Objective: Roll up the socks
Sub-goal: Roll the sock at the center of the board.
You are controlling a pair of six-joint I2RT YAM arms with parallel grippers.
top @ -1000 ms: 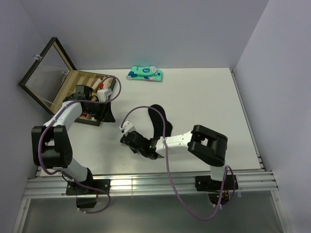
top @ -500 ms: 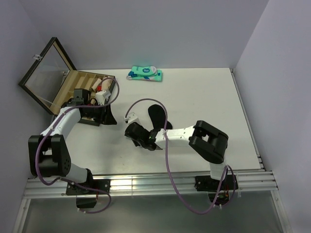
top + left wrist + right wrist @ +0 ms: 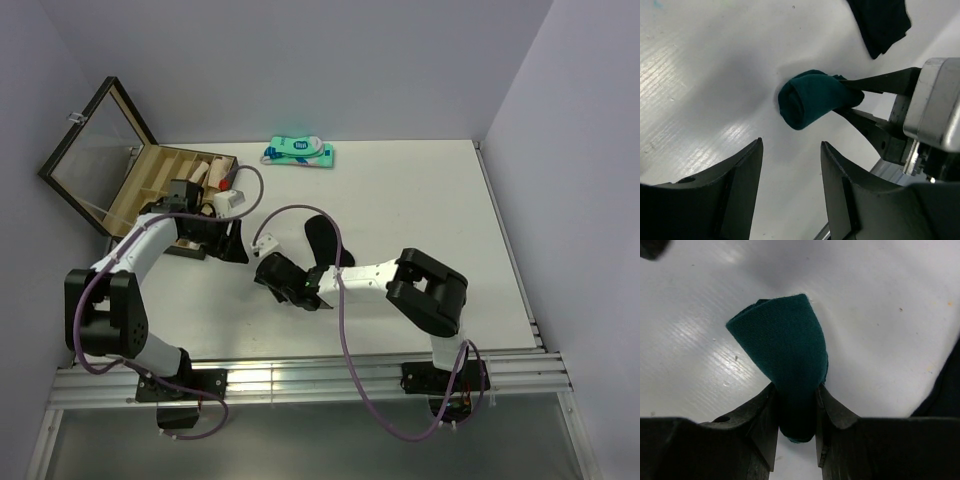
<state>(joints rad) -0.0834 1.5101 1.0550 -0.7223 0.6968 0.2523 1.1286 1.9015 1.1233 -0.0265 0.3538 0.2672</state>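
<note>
**Right gripper** (image 3: 796,407): the jaws are clamping one end of the green sock (image 3: 785,345). The sock is already wound into a short, fat roll, and its free end is bulging out past the fingertips. The roll is sitting low over the left half of the desk (image 3: 430,200), about midway between the near and far edges. Whether it is resting on the surface cannot be told.

**Left gripper** (image 3: 790,190): the jaws are standing wide apart and holding nothing. They are facing the roll from the left side, near it but not touching it.

**Handling (judged):** the knit is probably behaving as a light, soft, springy material. It is neither fragile nor slippery, but it is likely to unwind once the pressure comes off. The safest hold is probably across the full thickness of the roll, trapping the outer loose edge so that all layers are being squeezed together.

**Black sock** (image 3: 322,237): it is lying flat and unrolled just beyond the right gripper, toward the far edge.

**Surface:** the desk is showing a white, smooth, faintly glossy top. Fabric is likely to slide on it rather than catch when pushed.

**Room:** a wooden box (image 3: 150,185) is standing with its glass lid open at the far left corner, and a packet of socks (image 3: 298,152) is lying at the far edge. Pale walls (image 3: 300,60) are closing in three sides, and a metal rail (image 3: 350,378) is running along the near edge.
</note>
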